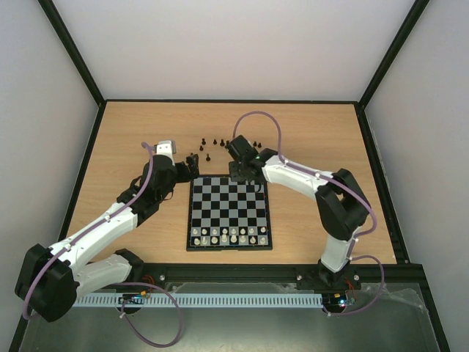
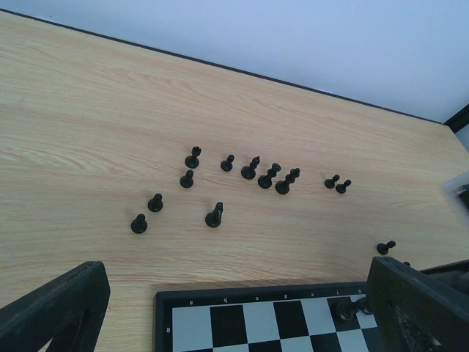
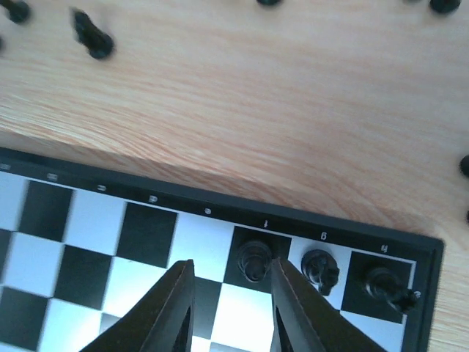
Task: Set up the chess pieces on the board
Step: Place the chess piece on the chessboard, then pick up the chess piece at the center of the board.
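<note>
The board (image 1: 189,220) lies in the middle of the table. Several black chess pieces (image 2: 249,172) stand scattered on the wood beyond its far edge. Three black pieces stand on the board's far-right squares: one (image 3: 253,260) just past my right fingertips, a second (image 3: 321,268) and a third (image 3: 385,284) beside it. My right gripper (image 3: 231,279) hovers over that back row, open, with a gap between its left finger and the nearest piece, and holds nothing. My left gripper (image 2: 234,293) is wide open and empty above the board's far-left corner.
White pieces (image 1: 231,236) fill the board's two near rows. One black piece (image 2: 385,247) stands alone near the board's far edge. Black frame rails border the table (image 1: 117,147), and both arm bases sit at the near edge.
</note>
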You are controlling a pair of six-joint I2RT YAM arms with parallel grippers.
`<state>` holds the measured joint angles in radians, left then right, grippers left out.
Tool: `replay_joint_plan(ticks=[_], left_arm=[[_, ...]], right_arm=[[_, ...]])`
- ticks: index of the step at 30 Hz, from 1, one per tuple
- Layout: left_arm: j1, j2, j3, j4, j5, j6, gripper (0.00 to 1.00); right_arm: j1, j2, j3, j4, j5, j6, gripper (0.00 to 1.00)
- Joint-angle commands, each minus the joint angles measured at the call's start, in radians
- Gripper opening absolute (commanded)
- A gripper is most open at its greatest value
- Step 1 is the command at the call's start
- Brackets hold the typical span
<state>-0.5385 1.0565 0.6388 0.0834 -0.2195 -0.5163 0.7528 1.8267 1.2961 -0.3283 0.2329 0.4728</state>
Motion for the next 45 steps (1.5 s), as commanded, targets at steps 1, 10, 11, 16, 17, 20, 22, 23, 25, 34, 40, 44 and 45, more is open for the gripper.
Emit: replay_joint_plan(ticks=[1, 10, 11, 16, 17, 20, 22, 23, 25, 34, 40, 44, 45], left_arm=[[0.001, -0.01, 0.011, -0.005, -0.012, -0.002, 0.99], [0.001, -0.017, 0.01, -0.007, -0.01, -0.003, 0.99], [0.001, -0.02, 0.009, -0.007, -0.009, -0.004, 0.99], [0.0, -0.032, 0.009, -0.01, -0.007, -0.005, 0.99], [0.0, -0.034, 0.01, -0.01, -0.009, -0.005, 0.99], [0.0, -0.041, 0.008, -0.01, -0.008, -0.005, 0.99], [0.0, -0.041, 0.007, -0.01, -0.008, -0.005, 0.99], [0.0, -0.041, 0.008, -0.01, -0.007, -0.005, 0.99], [0.0, -0.039, 0.008, -0.011, -0.009, -0.004, 0.99], [0.0, -0.036, 0.009, -0.01, -0.007, -0.005, 0.99], [0.0, -0.038, 0.008, -0.01, -0.007, -0.005, 0.99], [0.0, -0.036, 0.007, -0.01, -0.009, -0.005, 0.99], [0.0, -0.036, 0.008, -0.01, -0.008, -0.004, 0.99]], right_arm=[[0.007, -0.091, -0.002, -0.009, 0.012, -0.021, 0.34], [-0.004, -0.056, 0.133, -0.076, 0.034, -0.024, 0.42], [-0.012, -0.048, 0.156, -0.085, 0.03, -0.023, 0.44], [-0.043, -0.025, 0.241, -0.113, -0.004, -0.021, 0.58], [-0.048, -0.022, 0.254, -0.117, -0.014, -0.024, 0.62], [-0.052, -0.014, 0.282, -0.123, -0.032, -0.036, 0.76], [-0.055, -0.008, 0.302, -0.126, -0.03, -0.04, 0.82], [-0.059, -0.004, 0.314, -0.129, -0.029, -0.042, 0.86], [-0.067, 0.009, 0.336, -0.138, -0.026, -0.049, 0.99], [-0.081, 0.031, 0.357, -0.14, -0.018, -0.054, 0.99], [-0.095, 0.064, 0.389, -0.147, -0.023, -0.06, 0.99], [-0.105, 0.101, 0.433, -0.156, -0.038, -0.062, 0.97], [-0.107, 0.115, 0.444, -0.161, -0.042, -0.063, 0.9]])
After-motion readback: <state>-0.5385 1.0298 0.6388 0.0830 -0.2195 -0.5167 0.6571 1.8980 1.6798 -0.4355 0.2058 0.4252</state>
